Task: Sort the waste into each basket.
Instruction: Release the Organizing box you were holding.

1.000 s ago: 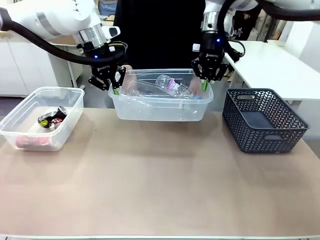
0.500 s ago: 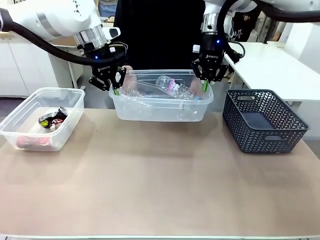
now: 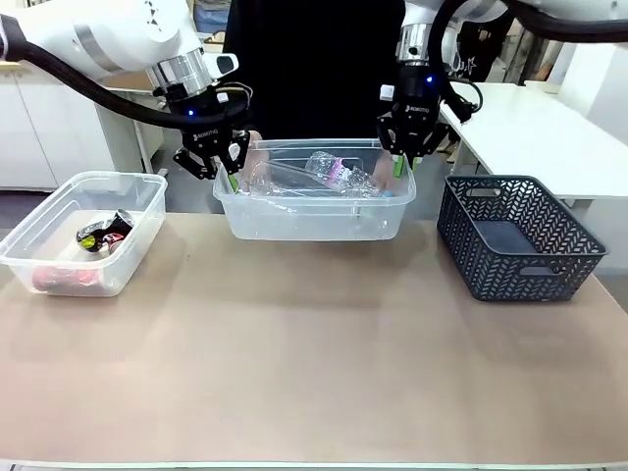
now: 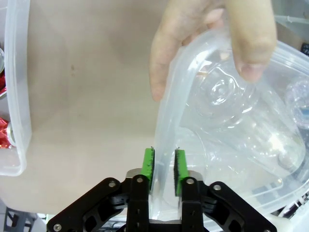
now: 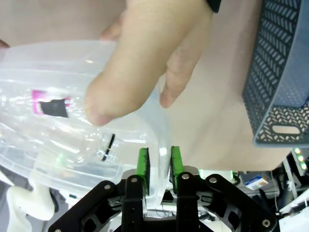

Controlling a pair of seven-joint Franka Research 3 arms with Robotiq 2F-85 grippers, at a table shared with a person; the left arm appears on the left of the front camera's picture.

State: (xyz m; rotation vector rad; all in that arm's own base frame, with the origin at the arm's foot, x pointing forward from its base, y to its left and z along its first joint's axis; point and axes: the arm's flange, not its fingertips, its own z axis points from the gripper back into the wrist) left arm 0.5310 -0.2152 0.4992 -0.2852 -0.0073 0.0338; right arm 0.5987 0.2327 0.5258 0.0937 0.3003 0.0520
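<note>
A clear tub (image 3: 314, 218) holding clear plastic bottles (image 3: 339, 172) sits at the table's far middle. A person's hand grips each of its ends. My left gripper (image 3: 232, 180) straddles the left rim and my right gripper (image 3: 397, 167) straddles the right rim. In the left wrist view the green pads of my left gripper (image 4: 164, 162) stand slightly apart with the tub's rim (image 4: 166, 121) between them, below a hand (image 4: 193, 43). The right wrist view shows the same for my right gripper (image 5: 159, 162), under the other hand (image 5: 145, 63). A second clear tub (image 3: 59, 196) at the left holds crushed drink cans.
A dark slate-blue lattice basket (image 3: 520, 235) stands on the table at the right, beside the middle tub; it also appears as the basket (image 5: 285, 72) in the right wrist view. The person stands just behind the middle tub. Bare tabletop (image 3: 314, 363) stretches toward the near edge.
Both grippers' jaws have parted a little from the rim. The middle tub has sunk slightly toward the table while the grippers stayed in place.
</note>
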